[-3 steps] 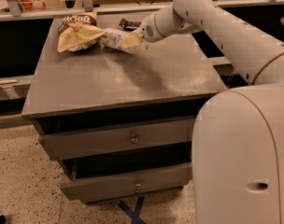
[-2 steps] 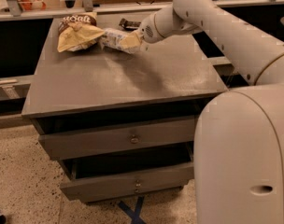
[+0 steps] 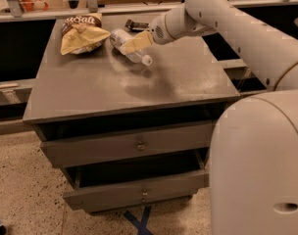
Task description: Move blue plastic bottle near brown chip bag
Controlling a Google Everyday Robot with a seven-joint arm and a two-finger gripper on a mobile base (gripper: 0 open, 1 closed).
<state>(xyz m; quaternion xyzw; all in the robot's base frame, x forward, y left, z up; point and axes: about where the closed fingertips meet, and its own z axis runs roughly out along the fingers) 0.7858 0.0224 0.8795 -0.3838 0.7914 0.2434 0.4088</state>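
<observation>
Blue plastic bottle [image 3: 118, 37] in gripper [image 3: 134, 43]

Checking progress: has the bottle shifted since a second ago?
Yes, it has turned. The bottle lies just right of the chip bag, with the gripper over its middle.

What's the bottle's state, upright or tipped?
Tipped: blue plastic bottle sideways, white cap toward the table front, gripper at its middle, beside brown chip bag.
</observation>
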